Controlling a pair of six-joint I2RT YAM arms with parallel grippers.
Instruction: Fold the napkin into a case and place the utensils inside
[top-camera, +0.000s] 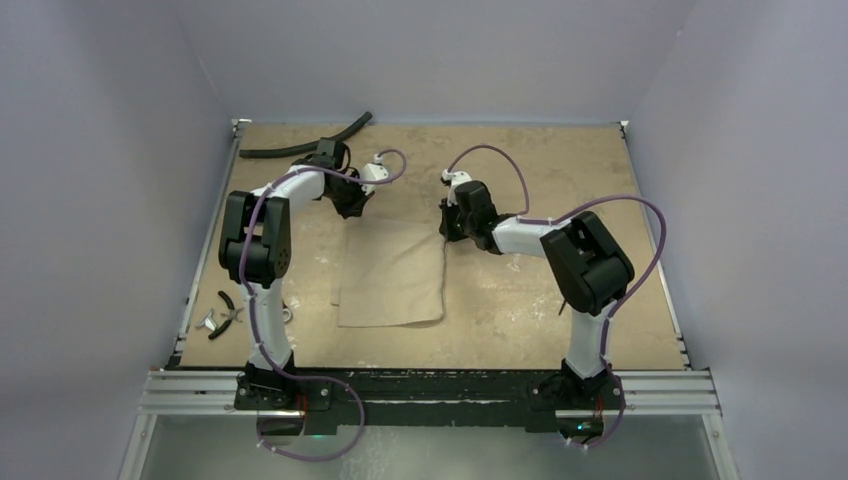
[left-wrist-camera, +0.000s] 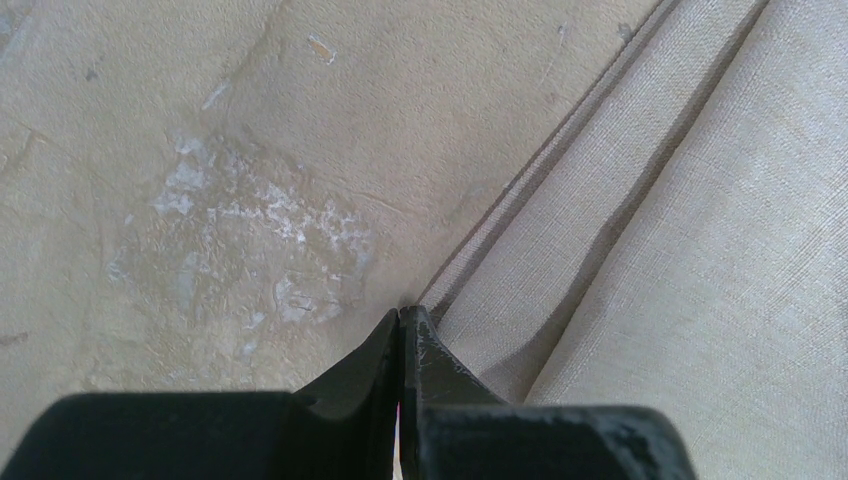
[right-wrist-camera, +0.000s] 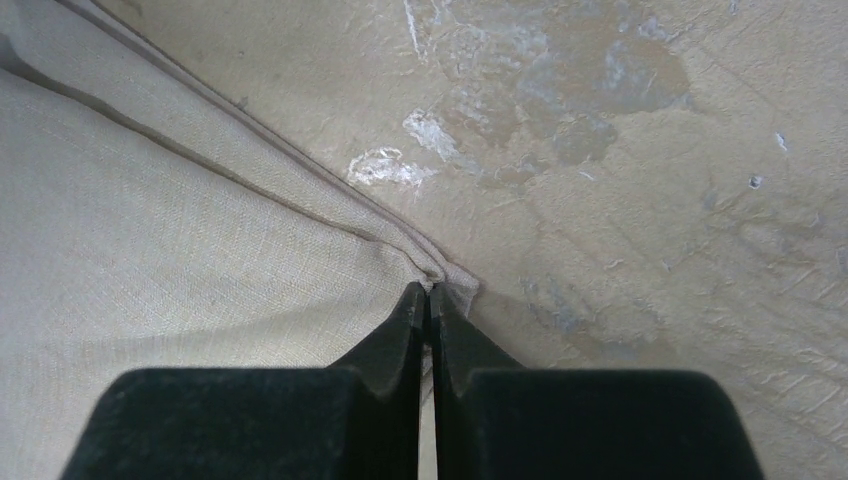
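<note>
The beige napkin (top-camera: 392, 272) lies flat on the tabletop as a folded rectangle, between the two arms. My left gripper (top-camera: 352, 207) is at its far left corner, jaws shut on the cloth's edge (left-wrist-camera: 470, 290), and creases run out from the tips (left-wrist-camera: 402, 312). At the far right corner my right gripper (top-camera: 447, 228) is shut too, with a small bunch of napkin (right-wrist-camera: 452, 272) pinched at its tips (right-wrist-camera: 428, 290). The utensils (top-camera: 226, 310) lie near the table's left edge, beside the left arm's base, too small to tell apart.
A long black curved hose (top-camera: 300, 146) lies at the far left of the table. Grey walls stand close on the left, right and back. A metal rail (top-camera: 430, 392) carrying both arm bases runs along the near edge. The tabletop (right-wrist-camera: 640, 150) is scuffed with pale patches.
</note>
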